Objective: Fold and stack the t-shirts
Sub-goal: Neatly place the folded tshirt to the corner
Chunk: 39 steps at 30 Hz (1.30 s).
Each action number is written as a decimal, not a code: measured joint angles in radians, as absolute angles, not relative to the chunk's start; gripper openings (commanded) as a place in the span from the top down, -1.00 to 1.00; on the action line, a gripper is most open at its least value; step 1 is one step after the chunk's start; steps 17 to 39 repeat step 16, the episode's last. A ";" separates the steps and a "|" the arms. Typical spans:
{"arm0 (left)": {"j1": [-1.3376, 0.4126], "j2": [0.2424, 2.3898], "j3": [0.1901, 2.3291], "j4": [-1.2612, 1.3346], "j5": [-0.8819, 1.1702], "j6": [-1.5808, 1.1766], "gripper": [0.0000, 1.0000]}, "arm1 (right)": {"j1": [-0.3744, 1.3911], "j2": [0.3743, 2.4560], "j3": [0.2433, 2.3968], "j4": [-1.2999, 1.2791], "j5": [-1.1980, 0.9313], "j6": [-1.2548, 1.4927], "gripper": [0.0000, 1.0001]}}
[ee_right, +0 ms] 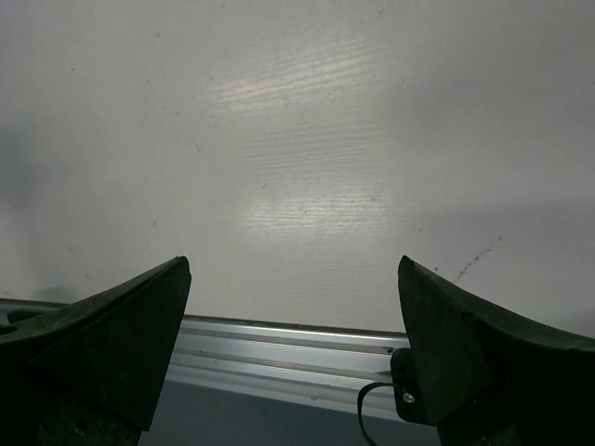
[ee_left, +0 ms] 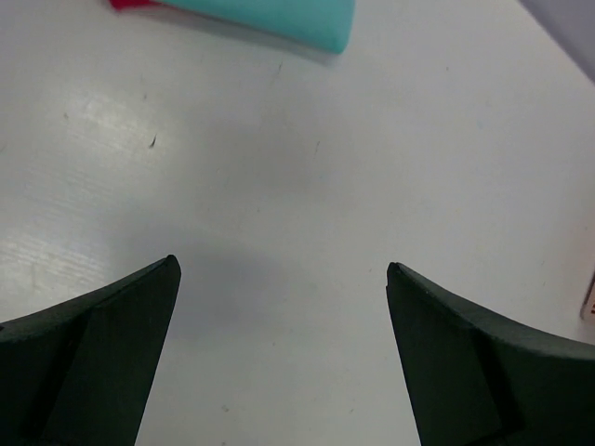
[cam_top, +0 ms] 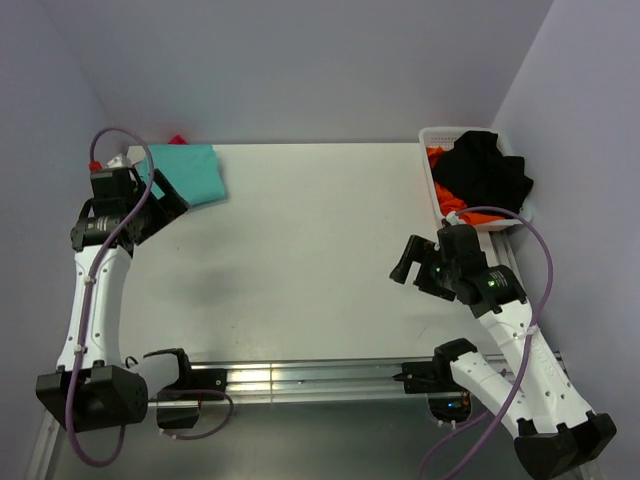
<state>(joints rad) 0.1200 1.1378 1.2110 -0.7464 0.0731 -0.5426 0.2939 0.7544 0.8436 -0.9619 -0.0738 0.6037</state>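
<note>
A folded teal-green t-shirt (cam_top: 186,170) lies at the table's far left corner, on top of a crimson-red t-shirt of which only an edge (cam_top: 178,139) shows. In the left wrist view the teal shirt (ee_left: 279,17) and a red sliver (ee_left: 130,4) sit at the top edge. My left gripper (cam_top: 168,198) is open and empty, just in front of the stack, over bare table (ee_left: 284,269). My right gripper (cam_top: 406,260) is open and empty over the table's right side, its jaws wide apart (ee_right: 293,265).
A white basket (cam_top: 430,135) stands at the far right and holds a black garment (cam_top: 485,172) and an orange one (cam_top: 441,160). A metal rail (ee_right: 279,353) runs along the table's near edge. Walls close in on the left, back and right.
</note>
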 measured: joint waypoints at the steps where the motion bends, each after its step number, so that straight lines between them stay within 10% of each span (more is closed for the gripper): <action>1: 0.120 1.124 1.186 -0.759 0.075 -0.543 -0.99 | 0.294 0.754 0.844 -0.958 -0.077 0.597 -0.99; 39: 0.074 0.941 1.163 -0.729 0.127 -0.591 -0.99 | 0.343 0.727 0.844 -0.927 -0.117 0.526 -1.00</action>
